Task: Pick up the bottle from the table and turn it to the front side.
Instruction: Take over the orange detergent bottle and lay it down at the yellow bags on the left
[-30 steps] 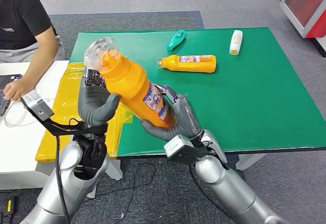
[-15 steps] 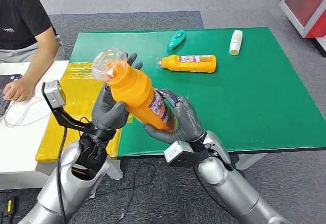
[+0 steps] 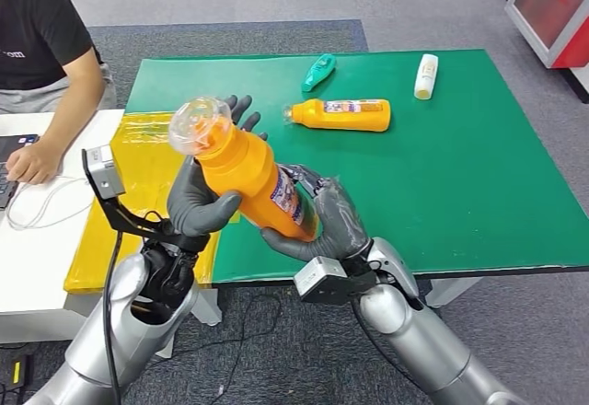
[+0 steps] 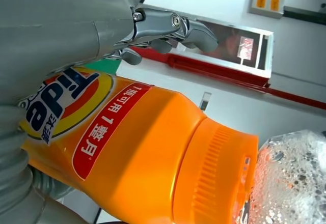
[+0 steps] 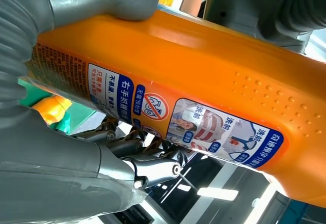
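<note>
At the far left a person (image 3: 41,46) sits at a white desk (image 3: 35,248). The left hand (image 3: 202,198) is open beside the upper body of the orange bottle (image 3: 250,170), held tilted above the green table (image 3: 451,166)'s near edge; the right hand (image 3: 327,221) grips its base. Another orange bottle (image 3: 343,114) lies farther back.

A green mat (image 3: 451,166) covers the table. On its far side lie an orange bottle (image 3: 341,114), a teal bottle (image 3: 318,72) and a white bottle (image 3: 426,75). A person (image 3: 43,46) sits beside a yellow sheet (image 3: 118,193).
</note>
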